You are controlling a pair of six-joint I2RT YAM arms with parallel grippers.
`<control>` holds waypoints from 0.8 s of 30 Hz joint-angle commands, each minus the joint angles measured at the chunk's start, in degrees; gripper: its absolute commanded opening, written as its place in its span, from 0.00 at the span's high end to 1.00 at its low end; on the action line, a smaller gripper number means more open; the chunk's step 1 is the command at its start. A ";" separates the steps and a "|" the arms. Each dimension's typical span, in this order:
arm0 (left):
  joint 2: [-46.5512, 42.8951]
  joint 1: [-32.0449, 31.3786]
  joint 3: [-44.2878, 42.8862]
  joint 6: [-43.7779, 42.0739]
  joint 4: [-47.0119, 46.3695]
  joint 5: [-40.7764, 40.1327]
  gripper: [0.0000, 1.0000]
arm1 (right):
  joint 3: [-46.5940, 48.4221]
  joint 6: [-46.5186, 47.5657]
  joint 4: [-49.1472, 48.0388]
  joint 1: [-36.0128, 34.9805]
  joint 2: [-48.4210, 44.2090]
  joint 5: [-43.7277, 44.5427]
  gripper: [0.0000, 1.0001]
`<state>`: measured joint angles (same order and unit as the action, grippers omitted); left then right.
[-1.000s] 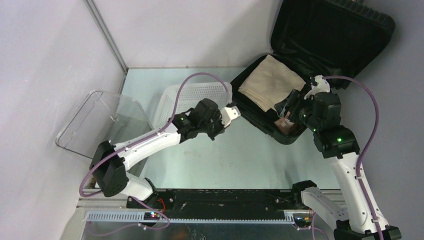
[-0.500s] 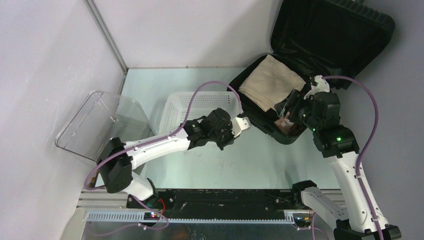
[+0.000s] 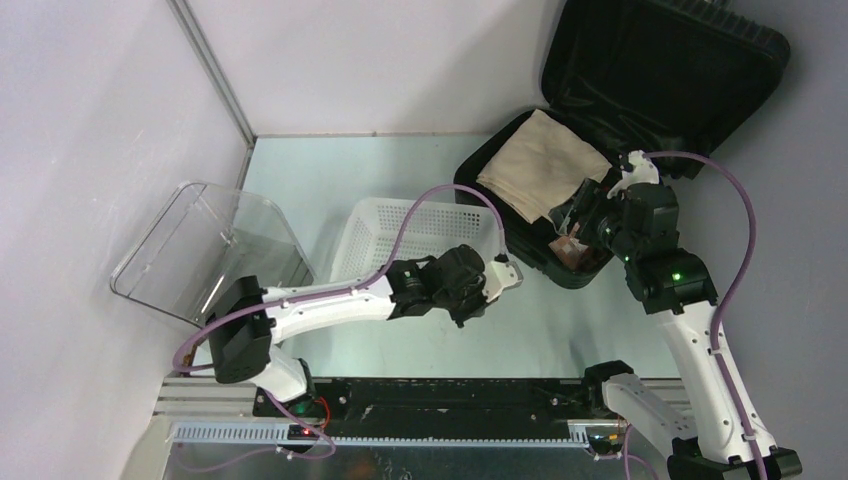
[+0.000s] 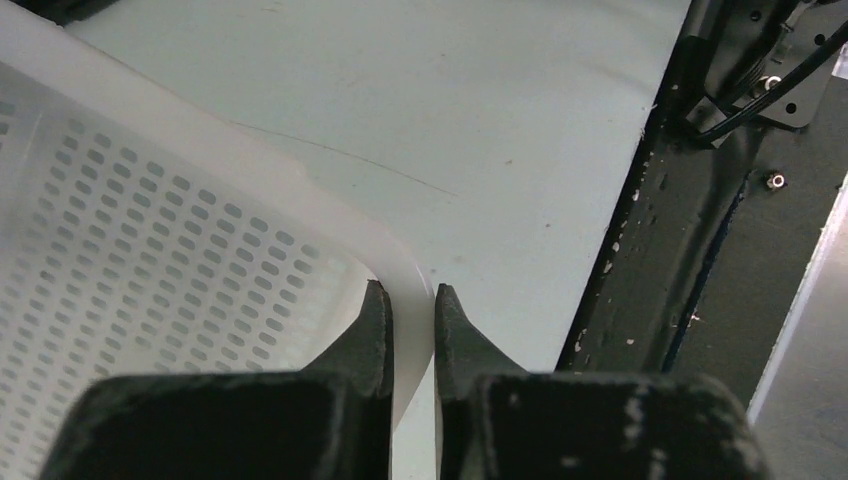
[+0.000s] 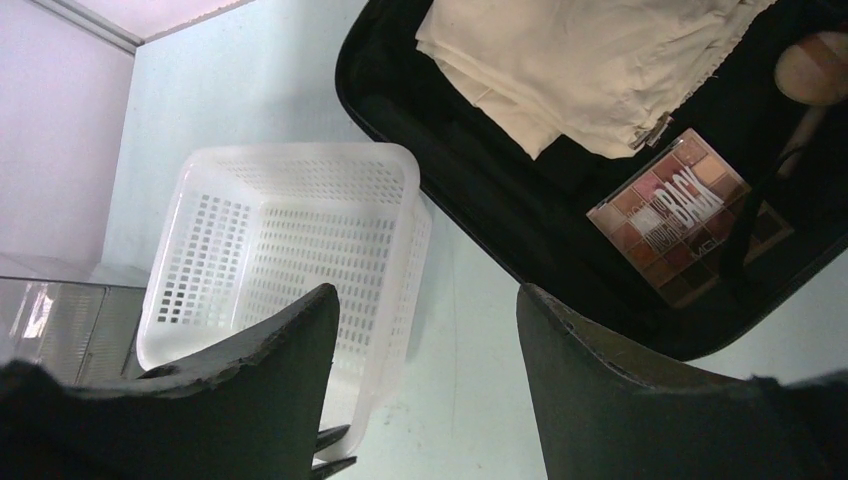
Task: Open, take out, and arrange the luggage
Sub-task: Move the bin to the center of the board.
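Left gripper is pinching the white basket's corner rim, jaws nearly closed. The thin rim risks slipping out, or the basket jamming against the luggage.

The luggage is lying open at far right, lid leaning back, long axis seemingly running far-left to near-right.

Right gripper is hovering over it, jaws apart, holding nothing.

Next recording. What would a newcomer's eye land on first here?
The big black luggage lies open at the far right, lid raised, with a folded cream cloth and a makeup palette inside. In the middle, the left gripper is shut on the rim of a white basket, while the right gripper hovers open over the luggage's near side.
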<state>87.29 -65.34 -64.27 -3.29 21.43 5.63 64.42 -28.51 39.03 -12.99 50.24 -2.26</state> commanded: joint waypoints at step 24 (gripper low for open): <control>4.43 8.87 -28.43 15.06 19.59 -6.93 0.02 | 1.58 -1.45 3.32 0.10 -2.14 0.77 0.28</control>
<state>88.01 -62.46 -84.42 9.47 32.97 -0.30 64.42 -29.54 41.56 -12.99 49.56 -1.30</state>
